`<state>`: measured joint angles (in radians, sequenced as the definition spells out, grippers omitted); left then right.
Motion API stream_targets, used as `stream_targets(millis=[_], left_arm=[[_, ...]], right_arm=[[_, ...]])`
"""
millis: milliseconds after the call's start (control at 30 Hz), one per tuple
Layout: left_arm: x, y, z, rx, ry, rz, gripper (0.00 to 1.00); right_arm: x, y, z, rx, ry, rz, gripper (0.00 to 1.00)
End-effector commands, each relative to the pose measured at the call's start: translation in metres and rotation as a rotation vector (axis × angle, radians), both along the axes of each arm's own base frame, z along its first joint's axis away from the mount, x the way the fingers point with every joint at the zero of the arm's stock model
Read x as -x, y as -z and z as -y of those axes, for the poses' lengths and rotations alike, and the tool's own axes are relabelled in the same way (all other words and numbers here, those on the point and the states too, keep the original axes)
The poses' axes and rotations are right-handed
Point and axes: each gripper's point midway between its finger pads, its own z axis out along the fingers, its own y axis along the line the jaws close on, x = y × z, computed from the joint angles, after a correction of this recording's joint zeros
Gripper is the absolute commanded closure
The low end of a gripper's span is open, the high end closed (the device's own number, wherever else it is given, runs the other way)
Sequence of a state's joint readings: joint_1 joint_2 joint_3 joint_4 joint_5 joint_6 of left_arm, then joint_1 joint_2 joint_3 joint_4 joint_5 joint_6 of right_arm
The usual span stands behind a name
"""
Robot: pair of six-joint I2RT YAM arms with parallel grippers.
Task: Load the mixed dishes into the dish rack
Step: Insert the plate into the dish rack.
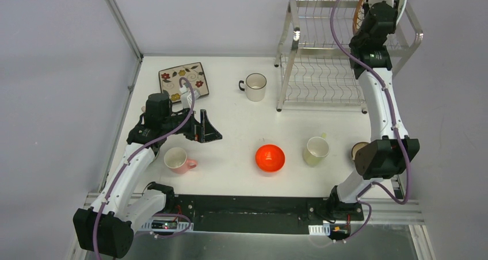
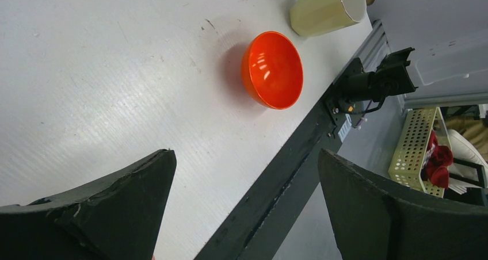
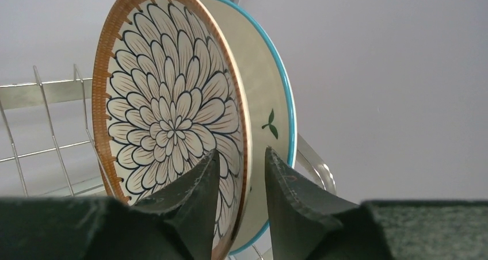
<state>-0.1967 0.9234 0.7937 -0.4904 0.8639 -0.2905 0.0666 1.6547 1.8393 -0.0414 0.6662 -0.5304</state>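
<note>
Two plates stand on edge side by side in the top tier of the dish rack [image 1: 313, 79], at its far right end: the brown-petal plate [image 3: 167, 110] in front and a white plate with a teal rim [image 3: 270, 99] close behind it. The right gripper [image 3: 241, 153] reaches up there, its fingers astride the rim of the brown-petal plate. One finger lies across the petal face; the other sits behind the rim with a sliver of gap showing, so the pincer looks loosened rather than clenched.

On the table [image 1: 230, 116] the remaining dishes lie well apart. The floral rectangular plate [image 1: 184, 79] is at the far left, and the white cup [image 1: 255, 86] is just left of the rack. Along the near side sit the pink cup [image 1: 177, 159], the red-orange bowl [image 1: 270, 157] and the pale yellow cup [image 1: 315, 150]. A light brown dish [image 1: 358, 150] peeks out beside the right arm.

The left gripper [image 2: 244, 156] hovers over bare table near the floral plate, jaws spread wide and holding nothing.
</note>
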Motion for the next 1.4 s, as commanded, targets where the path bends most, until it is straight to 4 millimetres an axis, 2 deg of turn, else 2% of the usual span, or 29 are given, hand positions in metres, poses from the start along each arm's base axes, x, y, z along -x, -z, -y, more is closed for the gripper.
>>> stream_targets(millis=[0, 100, 367, 467, 933, 1133, 1300, 1367], left_arm=[[-0.006, -0.012, 0.001, -0.006, 0.009, 0.072, 0.01], [-0.006, -0.011, 0.001, -0.008, 0.008, 0.070, 0.01], [-0.007, -0.011, 0.000, -0.009, 0.005, 0.071, 0.01], [-0.006, -0.012, 0.001, -0.008, 0.005, 0.072, 0.01], [-0.005, -0.013, 0.000, -0.007, 0.003, 0.080, 0.01], [-0.004, -0.013, 0.000, -0.005, 0.004, 0.081, 0.01], [-0.004, -0.013, 0.000, -0.006, 0.004, 0.080, 0.01], [-0.003, -0.014, 0.000, -0.004, 0.005, 0.082, 0.01]], right_arm=[[0.030, -0.050, 0.002, -0.039, -0.005, 0.161, 0.63], [0.036, -0.058, 0.001, -0.040, -0.017, 0.181, 0.62], [0.045, -0.061, -0.007, -0.036, -0.084, 0.164, 0.61], [0.043, -0.057, -0.011, -0.034, -0.111, 0.149, 0.66], [0.035, -0.038, -0.044, -0.097, -0.372, 0.072, 0.68], [0.034, -0.031, -0.051, -0.182, -0.435, 0.000, 0.62], [0.038, -0.035, -0.050, -0.226, -0.416, -0.015, 0.54], [0.040, -0.042, -0.049, -0.240, -0.410, -0.014, 0.51]])
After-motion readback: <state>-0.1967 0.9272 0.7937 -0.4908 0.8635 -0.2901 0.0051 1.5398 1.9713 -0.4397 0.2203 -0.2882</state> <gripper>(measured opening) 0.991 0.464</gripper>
